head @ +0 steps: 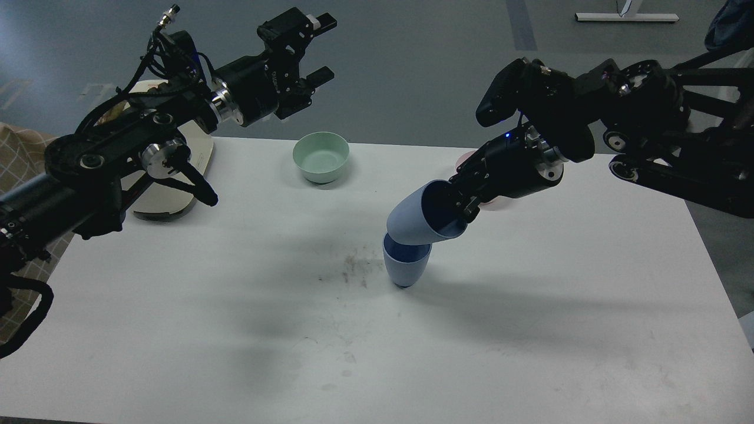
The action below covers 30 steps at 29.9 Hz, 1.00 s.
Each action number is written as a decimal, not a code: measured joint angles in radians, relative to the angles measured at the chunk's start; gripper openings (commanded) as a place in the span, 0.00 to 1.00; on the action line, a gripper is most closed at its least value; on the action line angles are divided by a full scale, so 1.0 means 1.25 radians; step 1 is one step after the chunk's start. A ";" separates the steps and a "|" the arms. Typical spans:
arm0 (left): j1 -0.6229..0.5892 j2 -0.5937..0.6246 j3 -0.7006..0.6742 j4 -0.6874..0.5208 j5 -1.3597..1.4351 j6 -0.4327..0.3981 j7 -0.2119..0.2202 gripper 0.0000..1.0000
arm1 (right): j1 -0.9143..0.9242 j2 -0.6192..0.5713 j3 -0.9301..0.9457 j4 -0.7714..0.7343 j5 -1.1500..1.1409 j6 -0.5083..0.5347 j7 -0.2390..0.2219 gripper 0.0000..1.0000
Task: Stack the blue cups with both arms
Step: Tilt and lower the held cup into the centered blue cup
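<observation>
One blue cup (405, 268) stands upright on the white table (235, 330) near its middle. My right gripper (462, 205) is shut on the rim of the second blue cup (415, 219), one finger inside it. That cup is tilted, base to the left, and hangs right above the standing cup's mouth, covering part of its rim. I cannot tell whether the two touch. My left gripper (321, 49) is open and empty, high above the table's far left side, well away from both cups.
A green bowl (321, 156) sits at the back middle. A pink bowl (492, 200) is mostly hidden behind my right wrist. A cream board (177, 194) lies at the back left under my left arm. Dark smudges mark the table left of the standing cup.
</observation>
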 measured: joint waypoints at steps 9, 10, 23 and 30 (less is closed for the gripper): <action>0.002 0.006 -0.001 0.000 -0.002 0.000 0.000 0.98 | -0.007 0.040 -0.003 -0.027 0.002 0.000 0.000 0.00; 0.004 0.006 -0.001 0.000 -0.002 0.000 0.000 0.98 | -0.008 0.041 -0.004 -0.027 0.001 0.000 -0.001 0.00; 0.006 0.006 -0.002 0.000 -0.003 -0.002 0.000 0.98 | -0.013 0.058 -0.027 -0.051 -0.008 0.000 -0.003 0.00; 0.007 0.007 -0.002 0.000 -0.003 -0.002 0.000 0.98 | -0.021 0.058 -0.029 -0.052 -0.008 0.000 -0.004 0.00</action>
